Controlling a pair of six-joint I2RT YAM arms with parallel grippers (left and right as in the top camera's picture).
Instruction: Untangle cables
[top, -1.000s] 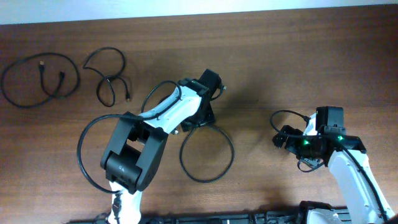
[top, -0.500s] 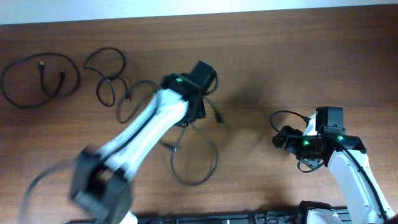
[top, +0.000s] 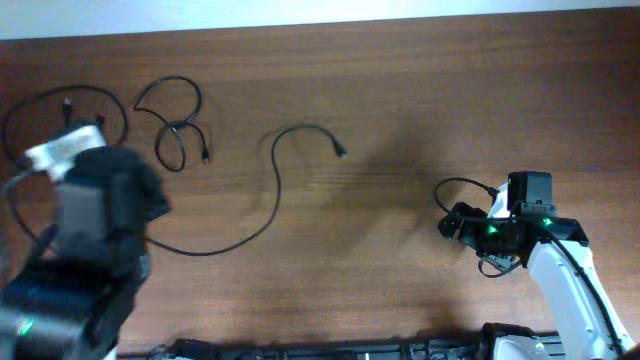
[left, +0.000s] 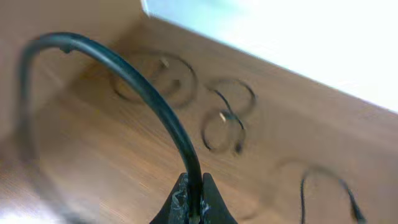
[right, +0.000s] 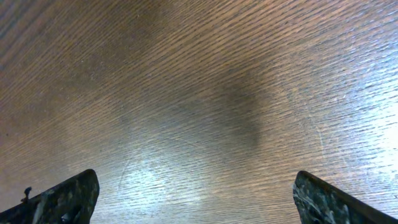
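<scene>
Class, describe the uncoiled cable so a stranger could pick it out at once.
On the wooden table, look left of centre. The uncoiled cable runs there in one open S-curve, while the knotted cable and coiled cable to its left are looped.

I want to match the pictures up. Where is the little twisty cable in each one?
Overhead: the little twisty cable is in the upper left.
Left wrist: it is near the middle of the picture.
Right wrist: not in it.
Shared landmark: the round coil, just left of it in both views.

Cables (top: 276, 185) on table (top: 400, 100), L + ctr
</scene>
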